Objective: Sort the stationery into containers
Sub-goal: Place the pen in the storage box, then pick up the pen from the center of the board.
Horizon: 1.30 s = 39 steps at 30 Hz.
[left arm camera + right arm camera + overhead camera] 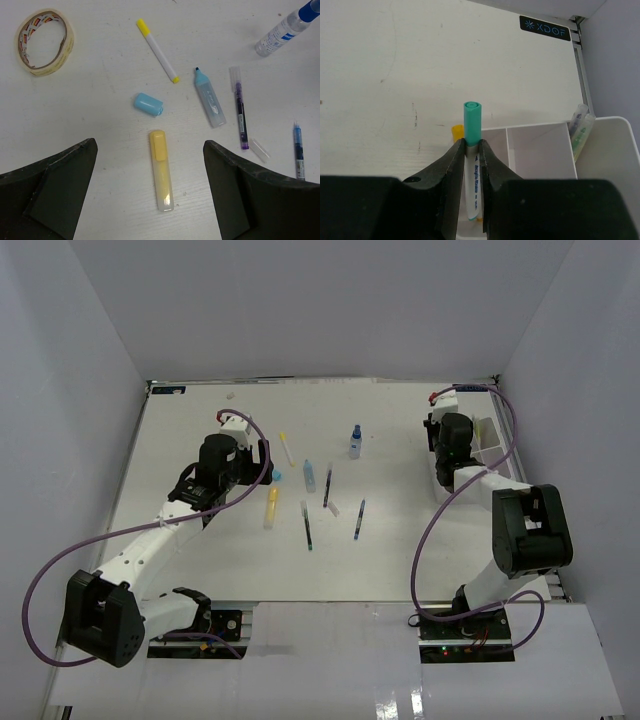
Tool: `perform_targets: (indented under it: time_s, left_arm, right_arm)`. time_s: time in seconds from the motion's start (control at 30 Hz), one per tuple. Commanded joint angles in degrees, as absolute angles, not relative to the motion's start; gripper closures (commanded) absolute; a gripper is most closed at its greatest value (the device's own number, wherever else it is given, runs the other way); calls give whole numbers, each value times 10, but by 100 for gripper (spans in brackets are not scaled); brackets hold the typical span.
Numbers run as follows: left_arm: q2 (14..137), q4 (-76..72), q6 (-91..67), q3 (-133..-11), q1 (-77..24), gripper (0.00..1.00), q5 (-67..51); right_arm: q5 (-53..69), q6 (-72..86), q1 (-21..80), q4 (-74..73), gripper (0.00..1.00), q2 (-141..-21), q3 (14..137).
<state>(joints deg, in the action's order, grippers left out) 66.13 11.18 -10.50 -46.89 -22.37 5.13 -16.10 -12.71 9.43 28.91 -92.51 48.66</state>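
Note:
My left gripper [150,146] hangs open over the table, and a yellow highlighter [161,170] lies flat between its fingers. Around it lie a light-blue highlighter cap, a yellow-tipped white marker [158,50], a light-blue highlighter [210,100], a purple pen [240,110], a blue pen [298,150] and a blue-capped bottle [282,30]. My right gripper [472,144] is shut on a teal-capped marker [472,120], held over the left compartment of the white organizer box [540,127]. A yellow item [457,131] shows behind the marker.
A tan tape loop [45,42] lies far left of the pens. A small clear cap [260,150] rests by the purple pen. Greenish pens [580,130] lean in the box's right side. The box [487,445] stands by the right wall.

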Motion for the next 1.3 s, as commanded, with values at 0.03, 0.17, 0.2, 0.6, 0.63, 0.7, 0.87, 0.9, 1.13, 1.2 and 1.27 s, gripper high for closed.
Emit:
perform_targets:
  time_s: [0.03,0.17,0.2,0.6,0.63,0.7,0.87,0.9,1.13,1.2,1.27]
  left_arm:
    - [657,109,-103,-481,-225,2,46]
    - [655,109,-105,-481,-225,2,40]
    - [655,109,-105,-481,-225,2,40]
    - [757,187,-219,-575,-225,2,10]
    - [771,198,-235,-608,-225,2,9]
    - [809,215,-254,-645,-225,2,11]
    - [906,239,-294,-715,-225,2,40]
    - [947,245,-295,-730,-225,2,46]
    - [1112,300,-295,-864,-225,7,83]
    - [1137,307,-296,-897,-226,11,102]
    - [1168,316,-295,-916,-226,16,111]
  right_arm:
    - [-176,-121,92,336,72,-888,468]
    - [-167,-124,92,317,39,-859,463]
    - [-164,-125,92,310,34,-852,463]
    - [-89,17,92,197,10,-536,412]
    - [-74,31,92,193,10,-514,398]
    - [-69,53,93,184,10,-470,394]
    - [-46,63,92,145,10,-419,381]
    - [-46,65,93,142,10,-406,374]
    - [-25,94,93,113,10,-382,355]
    - [-21,93,92,108,10,-382,353]
    - [-11,92,92,108,10,-382,352]
